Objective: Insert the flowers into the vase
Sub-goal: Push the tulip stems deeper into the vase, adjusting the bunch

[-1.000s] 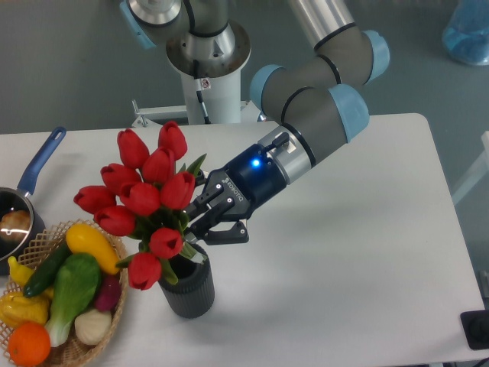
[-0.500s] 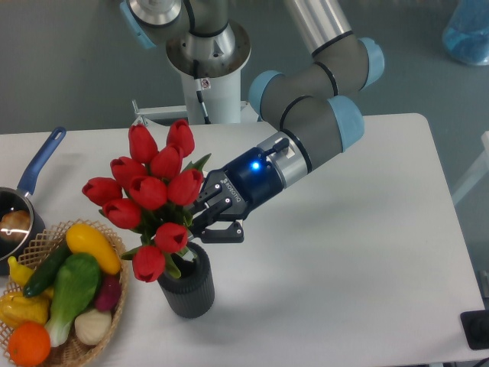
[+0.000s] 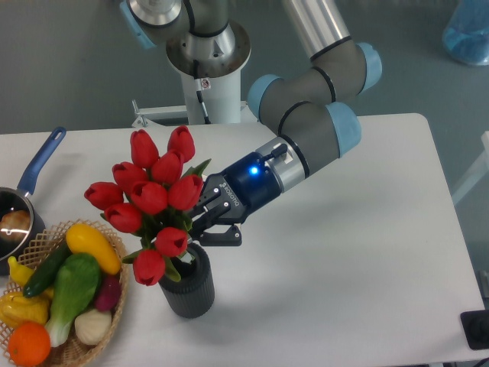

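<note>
Your arm reaches down and to the left from its base, wrist angled low. Your end effector points left, its dark fingers closed around green stems, blue light lit.

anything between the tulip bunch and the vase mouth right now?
Nothing visible does. The bunch of red tulips with green stems, held at the stems by the two-finger gripper, sits directly over the short dark grey ribbed vase, stems apparently already in its mouth. The wicker basket of vegetables lies off to the side, clear of it.
</note>
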Motion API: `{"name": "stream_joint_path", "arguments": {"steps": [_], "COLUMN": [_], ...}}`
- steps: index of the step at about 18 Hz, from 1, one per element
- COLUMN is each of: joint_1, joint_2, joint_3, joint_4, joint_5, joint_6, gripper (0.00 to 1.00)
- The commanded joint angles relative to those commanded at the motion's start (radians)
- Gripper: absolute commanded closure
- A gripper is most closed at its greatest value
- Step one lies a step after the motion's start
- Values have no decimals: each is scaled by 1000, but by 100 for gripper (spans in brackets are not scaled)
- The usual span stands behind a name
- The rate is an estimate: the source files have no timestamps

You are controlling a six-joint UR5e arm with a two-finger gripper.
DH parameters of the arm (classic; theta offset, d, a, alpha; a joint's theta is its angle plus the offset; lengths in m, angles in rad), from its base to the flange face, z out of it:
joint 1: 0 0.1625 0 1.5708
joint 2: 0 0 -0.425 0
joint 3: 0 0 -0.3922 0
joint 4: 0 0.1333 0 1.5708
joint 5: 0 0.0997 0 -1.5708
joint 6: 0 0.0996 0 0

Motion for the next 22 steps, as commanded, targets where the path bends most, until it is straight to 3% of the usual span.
{"name": "stream_joint_path", "arguments": {"steps": [7,12,22], "joint_1": [-6,3,3], "joint_2": [-12,-8,-35], "joint_3": [-12,-77,-72], "joint_4": [5,6,6], "joint_5": [0,0,-6], "joint_6": [6,46,64], "gripper": [78,78,77]}}
